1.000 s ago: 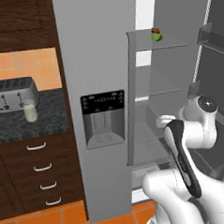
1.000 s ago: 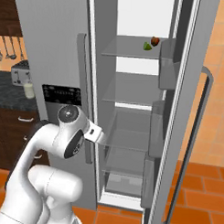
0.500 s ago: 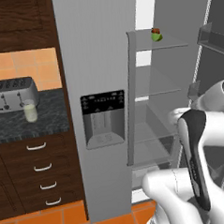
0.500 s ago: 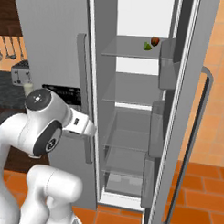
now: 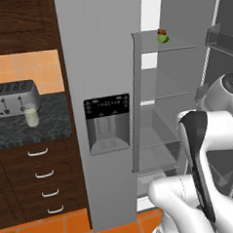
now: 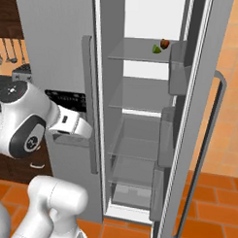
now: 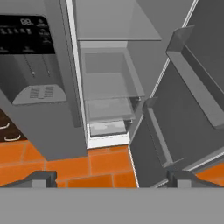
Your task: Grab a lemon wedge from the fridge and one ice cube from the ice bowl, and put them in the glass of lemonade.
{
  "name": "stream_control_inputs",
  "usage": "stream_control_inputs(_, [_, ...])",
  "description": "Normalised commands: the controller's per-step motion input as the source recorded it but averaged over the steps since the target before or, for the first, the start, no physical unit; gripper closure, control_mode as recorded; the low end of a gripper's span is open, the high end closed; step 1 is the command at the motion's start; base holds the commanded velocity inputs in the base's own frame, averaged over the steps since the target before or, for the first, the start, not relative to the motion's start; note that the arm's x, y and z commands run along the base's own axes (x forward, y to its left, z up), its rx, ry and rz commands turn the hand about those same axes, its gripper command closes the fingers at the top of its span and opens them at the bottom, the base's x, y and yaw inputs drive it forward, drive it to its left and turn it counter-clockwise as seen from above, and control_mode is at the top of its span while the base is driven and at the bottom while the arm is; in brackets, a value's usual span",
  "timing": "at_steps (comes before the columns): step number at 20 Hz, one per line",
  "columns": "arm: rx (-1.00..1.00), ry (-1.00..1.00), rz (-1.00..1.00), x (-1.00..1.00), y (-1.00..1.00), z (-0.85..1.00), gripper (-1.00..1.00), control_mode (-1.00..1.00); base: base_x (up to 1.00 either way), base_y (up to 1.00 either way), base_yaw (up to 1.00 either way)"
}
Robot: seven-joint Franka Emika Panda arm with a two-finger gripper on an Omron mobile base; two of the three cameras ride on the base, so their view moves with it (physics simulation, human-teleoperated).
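On the top shelf (image 6: 137, 56) of the fridge (image 5: 105, 65), whose right door (image 6: 209, 95) stood swung wide, we saw the lemon wedge (image 6: 156, 49) lying just beside a small reddish-brown item (image 6: 165, 43) (we could not tell what it was). At the bottom of the hand view we found the gripper (image 7: 111, 178) with its jaws spread wide apart and nothing between them, pointed down at the fridge's lower shelves and the orange tiled floor (image 7: 65, 168). Well to the left, the glass of lemonade (image 5: 31, 117) stood on the dark counter (image 5: 50, 125), just in front of the silver toaster (image 5: 14, 97).
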Motion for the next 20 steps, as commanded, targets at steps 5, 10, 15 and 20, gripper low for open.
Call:
stream_control_inputs(5, [0.01, -0.01, -0.15, 0.23, -0.02, 0.00, -1.00, -1.00, 0.00, 0.00, 0.00])
stream_control_inputs(10, [0.04, 0.00, -0.05, 0.00, -0.13, 0.00, -1.00, -1.00, 0.00, 0.00, 0.00])
stream_control_inputs(15, [0.04, 0.00, -0.06, 0.00, -0.14, 0.00, -1.00, 1.00, 0.00, -0.11, -0.07])
stream_control_inputs(20, [0.00, 0.00, 0.00, 0.00, 0.00, 0.00, -1.00, 1.00, 0.37, -0.35, -0.28])
